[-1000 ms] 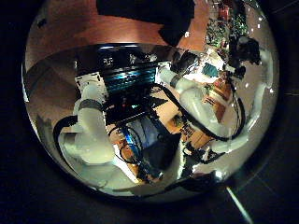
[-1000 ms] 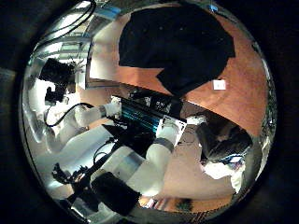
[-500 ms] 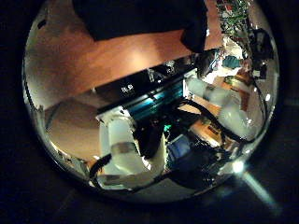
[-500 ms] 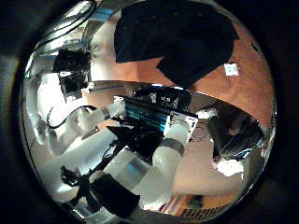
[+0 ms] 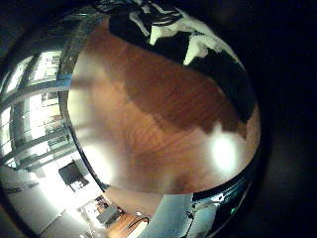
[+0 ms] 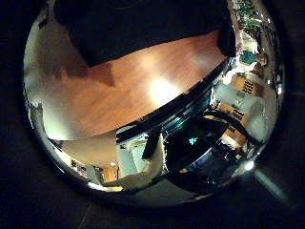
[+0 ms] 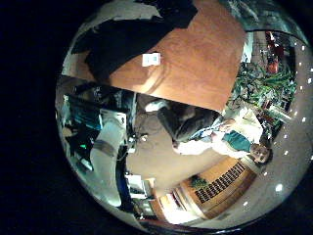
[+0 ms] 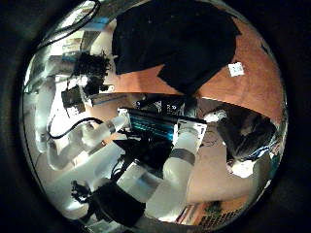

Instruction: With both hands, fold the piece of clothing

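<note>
A dark piece of clothing (image 8: 180, 39) lies spread on the wooden table (image 8: 258, 92) in the right thumb side palm view, away from that palm. It also shows in the right little finger side palm view (image 7: 127, 44). In the left thumb side palm view it (image 6: 143, 24) lies at the table's (image 6: 133, 86) far part. In the left little finger side palm view it (image 5: 223, 74) lies along the table's (image 5: 149, 119) edge. My left hand (image 8: 89, 70) shows over the table's edge beside the clothing, its fingers unclear.
A small pale tag (image 8: 235, 69) lies on the table beside the clothing, and also shows in the right little finger side palm view (image 7: 151, 59). White arm parts (image 8: 180, 155) and equipment stand behind the table edge.
Both palm cameras have moved. The left thumb side view has turned from the arms to the table, with more clothing in it. In the right thumb side view the clothing has grown slightly.
</note>
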Motion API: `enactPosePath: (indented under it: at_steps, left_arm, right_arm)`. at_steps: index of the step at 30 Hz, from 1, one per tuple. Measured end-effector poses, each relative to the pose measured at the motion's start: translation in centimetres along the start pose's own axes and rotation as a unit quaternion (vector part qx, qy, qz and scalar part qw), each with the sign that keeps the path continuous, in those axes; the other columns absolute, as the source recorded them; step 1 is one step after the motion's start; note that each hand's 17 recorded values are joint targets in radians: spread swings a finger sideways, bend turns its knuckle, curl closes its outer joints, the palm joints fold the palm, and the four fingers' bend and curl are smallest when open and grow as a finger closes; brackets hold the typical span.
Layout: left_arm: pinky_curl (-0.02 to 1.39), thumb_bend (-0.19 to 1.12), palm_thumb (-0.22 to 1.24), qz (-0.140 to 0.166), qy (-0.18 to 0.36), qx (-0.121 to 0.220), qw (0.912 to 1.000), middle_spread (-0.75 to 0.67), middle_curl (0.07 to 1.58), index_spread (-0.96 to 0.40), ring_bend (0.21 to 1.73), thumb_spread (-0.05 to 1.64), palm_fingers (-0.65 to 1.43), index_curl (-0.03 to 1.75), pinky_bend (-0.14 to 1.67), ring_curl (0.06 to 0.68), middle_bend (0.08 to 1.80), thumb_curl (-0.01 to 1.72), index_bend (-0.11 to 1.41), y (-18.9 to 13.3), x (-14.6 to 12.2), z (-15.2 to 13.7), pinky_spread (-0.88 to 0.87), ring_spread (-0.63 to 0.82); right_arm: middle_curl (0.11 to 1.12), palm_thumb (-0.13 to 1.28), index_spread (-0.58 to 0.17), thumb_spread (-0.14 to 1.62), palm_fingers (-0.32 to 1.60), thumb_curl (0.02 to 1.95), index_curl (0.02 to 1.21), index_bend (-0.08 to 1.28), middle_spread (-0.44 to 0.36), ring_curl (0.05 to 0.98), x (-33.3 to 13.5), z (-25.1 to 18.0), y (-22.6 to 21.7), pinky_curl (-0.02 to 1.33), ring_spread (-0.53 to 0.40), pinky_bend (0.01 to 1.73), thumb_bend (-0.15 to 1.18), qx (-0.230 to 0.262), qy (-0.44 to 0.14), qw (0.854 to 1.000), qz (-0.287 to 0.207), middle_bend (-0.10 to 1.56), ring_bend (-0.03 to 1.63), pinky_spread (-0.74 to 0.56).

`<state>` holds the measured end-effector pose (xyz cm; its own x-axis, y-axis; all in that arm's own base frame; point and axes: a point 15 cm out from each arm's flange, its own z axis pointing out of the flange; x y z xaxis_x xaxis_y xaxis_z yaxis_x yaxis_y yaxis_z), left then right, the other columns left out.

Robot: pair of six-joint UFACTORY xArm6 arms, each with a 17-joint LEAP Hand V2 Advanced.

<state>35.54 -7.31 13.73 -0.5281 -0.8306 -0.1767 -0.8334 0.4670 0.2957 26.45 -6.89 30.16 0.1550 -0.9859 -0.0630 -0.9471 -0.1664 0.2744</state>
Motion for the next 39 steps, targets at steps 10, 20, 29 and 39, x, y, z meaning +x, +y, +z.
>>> enactPosePath:
  at_steps: [10, 20, 29, 39]
  left_arm:
    - [0.27, 0.0, 0.41, -0.018, -0.005, -0.013, 0.9997, -0.12, 0.54, -0.09, 0.91, 1.04, 0.74, 0.3, 0.39, 0.264, 0.71, 0.33, 0.21, -1.4, -1.3, -0.5, 0.03, -0.15]
    - [0.49, 0.02, 0.63, -0.012, -0.024, -0.005, 0.9996, -0.38, 0.75, -0.42, 1.2, 1.14, 1.22, 0.53, 0.9, 0.443, 0.89, 0.37, 0.58, -2.1, -3.2, -2.4, -0.51, -0.42]
    - [0.61, -0.01, 0.59, 0.008, 0.019, 0.019, 0.9996, -0.46, 0.86, -0.55, 1.33, 1.24, 1.13, 0.72, 1.09, 0.515, 1.02, 0.39, 0.82, -3.4, -2.5, -6.6, -0.58, -0.41]
    - [0.66, -0.01, 0.57, 0.008, 0.04, -0.004, 0.9991, -0.48, 0.91, -0.59, 1.38, 1.28, 1.1, 0.84, 1.15, 0.54, 1.07, 0.41, 0.85, -3.1, -2.8, -9.0, -0.59, -0.4]
  right_arm:
    - [0.36, 0.0, -0.332, 1.22, 0.19, 0.19, 0.3, 0.16, 0.021, 0.228, -0.3, -0.1, 0.1, 0.18, 0.107, 0.67, -0.01, 0.001, -0.006, 1.0, 0.003, 0.21, 0.56, 0.39]
    - [0.37, 0.0, -0.333, 1.22, 0.22, 0.19, 0.3, 0.16, 0.024, 0.23, -0.3, -1.2, 0.1, 0.18, 0.114, 0.64, -0.02, 0.011, -0.001, 1.0, 0.004, 0.23, 0.56, 0.39]
    - [0.37, 0.06, -0.357, 1.23, 0.34, 0.2, 0.3, 0.17, -0.022, 0.235, -0.4, -0.2, 0.2, 0.17, 0.031, 0.63, 0.01, -0.005, -0.004, 1.0, 0.002, 0.24, 0.62, 0.36]
    - [0.38, 0.37, -0.39, 1.23, 0.31, 0.26, 0.31, 0.17, -0.123, 0.256, -2.2, 2.3, -2.1, 0.16, -0.119, 0.64, 0.06, -0.049, 0.0, 0.997, -0.052, 0.26, 0.67, 0.21]
